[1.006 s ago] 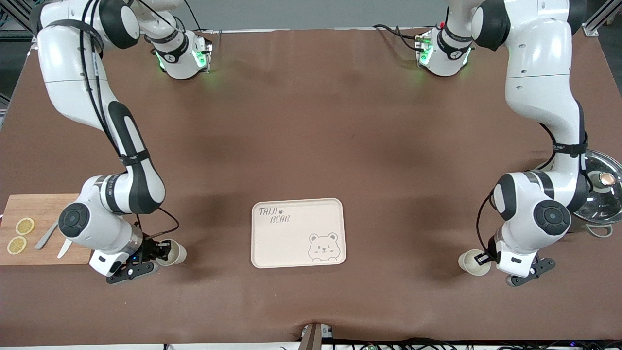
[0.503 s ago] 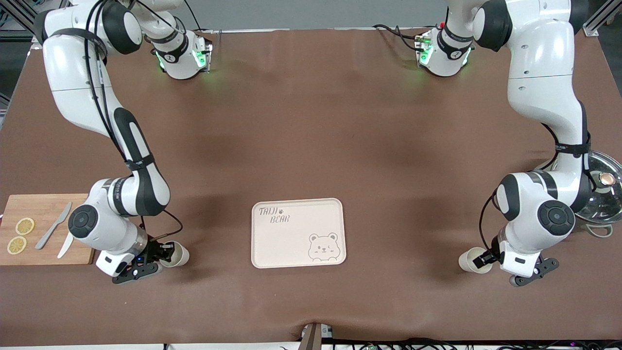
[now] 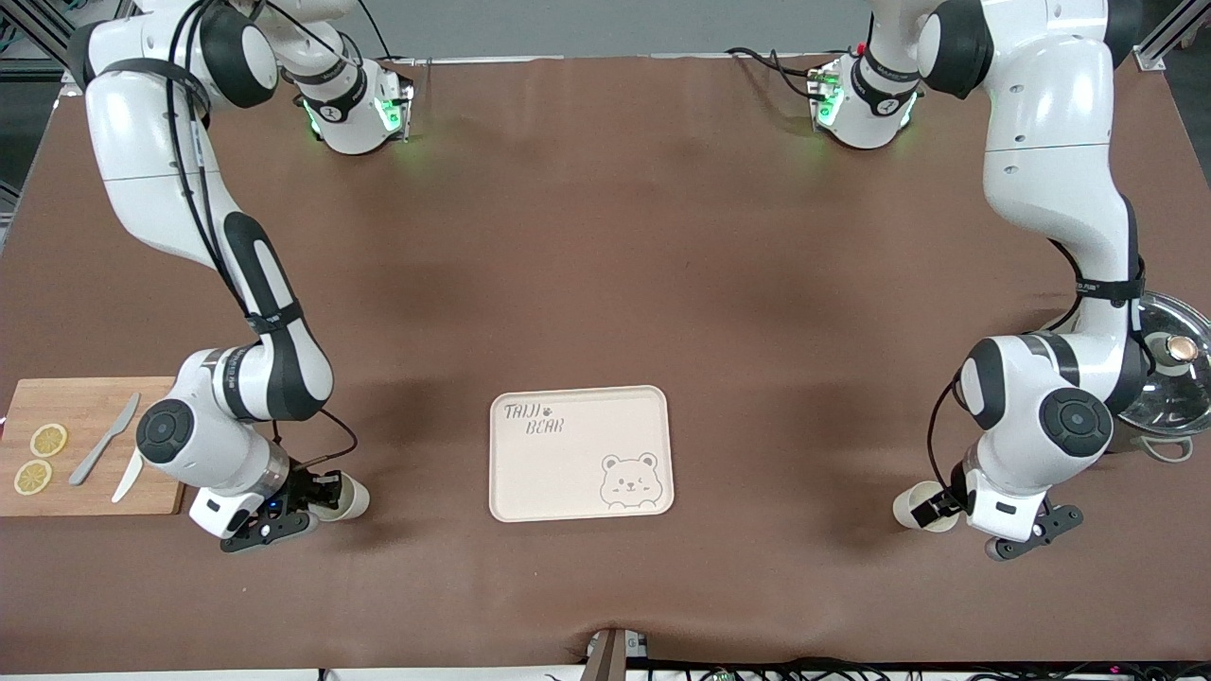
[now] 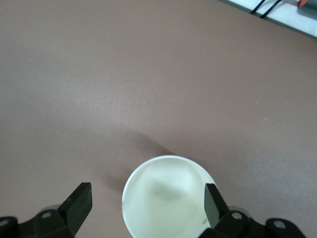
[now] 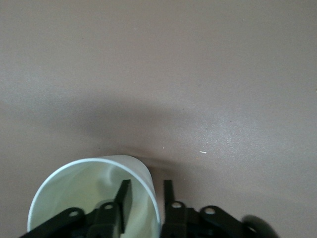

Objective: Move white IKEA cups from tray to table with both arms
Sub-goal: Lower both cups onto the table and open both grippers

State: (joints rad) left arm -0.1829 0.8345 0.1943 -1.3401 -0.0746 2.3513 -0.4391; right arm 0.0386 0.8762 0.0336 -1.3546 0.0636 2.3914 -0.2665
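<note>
The tray (image 3: 579, 452) lay empty; both white IKEA cups stood on the counter (image 3: 605, 236). The left gripper (image 4: 148, 201) was spread wide around one cup (image 3: 910, 508), released. The right gripper (image 5: 144, 198) straddled the other cup's (image 3: 346, 497) wall, slightly parted. Only withdrawal seemed left.

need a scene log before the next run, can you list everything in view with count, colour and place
white cups: two, cream-white, both on the table off the tray; one at the right arm's end, one at the left arm's end
tray: one, cream-beige with bear print, mid-table, nothing on it
table: one, brown cloth
cutting board: one, wooden, at the right arm's end
lemon slices: two, yellow, on the board
knives: two, grey, on the board
pot lid: one, glass and metal, at the left arm's end
left tool: black, open around its cup's rim
right tool: black, one finger inside its cup, one outside
</note>
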